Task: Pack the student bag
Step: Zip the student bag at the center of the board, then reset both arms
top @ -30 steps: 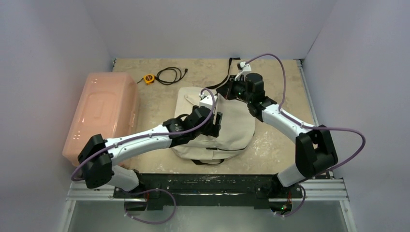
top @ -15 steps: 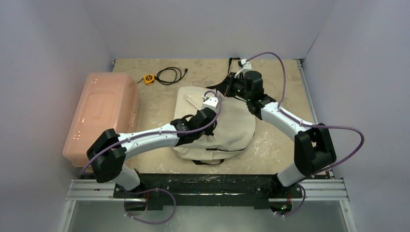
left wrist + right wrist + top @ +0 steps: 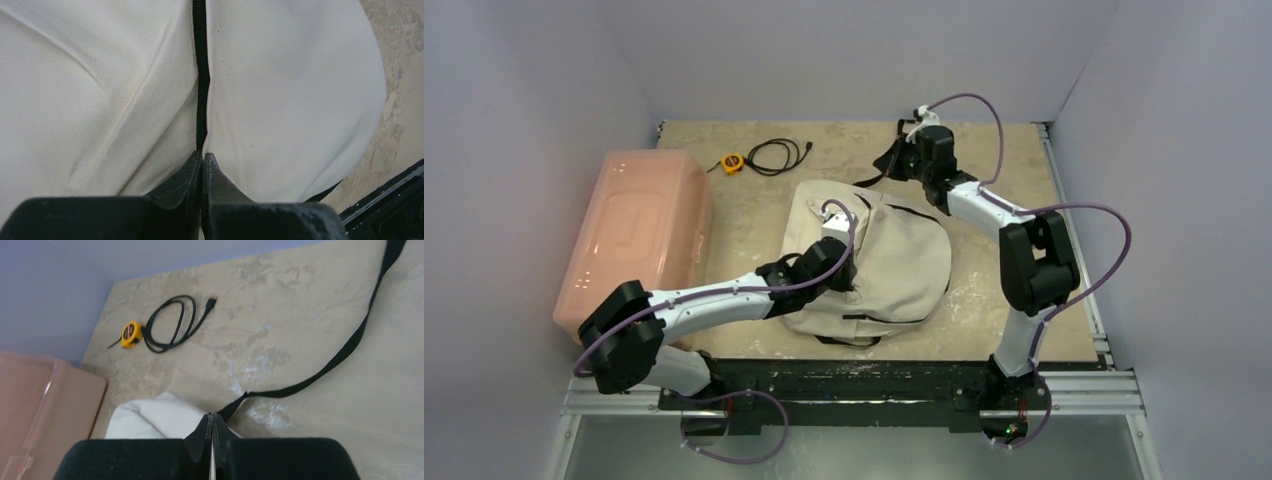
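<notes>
Left gripper (image 3: 201,157) closed together at the student bag's (image 3: 904,260) black zipper (image 3: 200,75), right gripper (image 3: 210,419) closed together by the far black strap (image 3: 350,345), grip unclear.

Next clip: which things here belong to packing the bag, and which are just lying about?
Job in hand:
- student bag
- its black strap, below the right tool
- left tool, shut on the bag's zipper line

Lying about:
- pink bin
- yellow tape measure
- black cable
</notes>
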Motion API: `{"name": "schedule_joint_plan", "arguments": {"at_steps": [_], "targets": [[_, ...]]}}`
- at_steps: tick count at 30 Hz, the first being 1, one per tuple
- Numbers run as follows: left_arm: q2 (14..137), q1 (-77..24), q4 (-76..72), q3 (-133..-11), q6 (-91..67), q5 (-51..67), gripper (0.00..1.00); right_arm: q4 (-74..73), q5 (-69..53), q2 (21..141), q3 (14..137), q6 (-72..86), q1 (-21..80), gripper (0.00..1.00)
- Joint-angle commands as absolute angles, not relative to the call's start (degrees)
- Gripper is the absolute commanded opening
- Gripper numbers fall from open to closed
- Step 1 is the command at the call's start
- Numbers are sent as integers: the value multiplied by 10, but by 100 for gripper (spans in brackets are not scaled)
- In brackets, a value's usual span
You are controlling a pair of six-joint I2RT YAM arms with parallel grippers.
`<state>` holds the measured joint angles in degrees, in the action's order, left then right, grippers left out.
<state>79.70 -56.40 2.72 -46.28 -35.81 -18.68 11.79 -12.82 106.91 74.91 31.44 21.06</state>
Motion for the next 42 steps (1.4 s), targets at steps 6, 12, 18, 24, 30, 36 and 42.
{"name": "schedule_joint_plan", "arguments": {"at_steps": [6,12,18,24,30,36,42], "targets": [[765,-569,132,-474,-382,-98,22,-64,-85,1025,859,211,199,30],[658,-550,206,-514,-377,-77,59,-178,-34,880,773,167,205,74],[517,-529,301,-562,-351,-86,82,-257,-67,687,696,140,206,99],[384,-525,355,-618,-306,-117,84,-285,-27,511,663,144,205,99],[290,-525,390,-665,-272,-150,85,-303,29,429,697,156,205,99],[237,-525,435,-714,-243,-180,87,-312,80,385,737,149,205,99],[217,-525,463,-742,-212,-230,88,-305,108,348,738,149,205,99]]}}
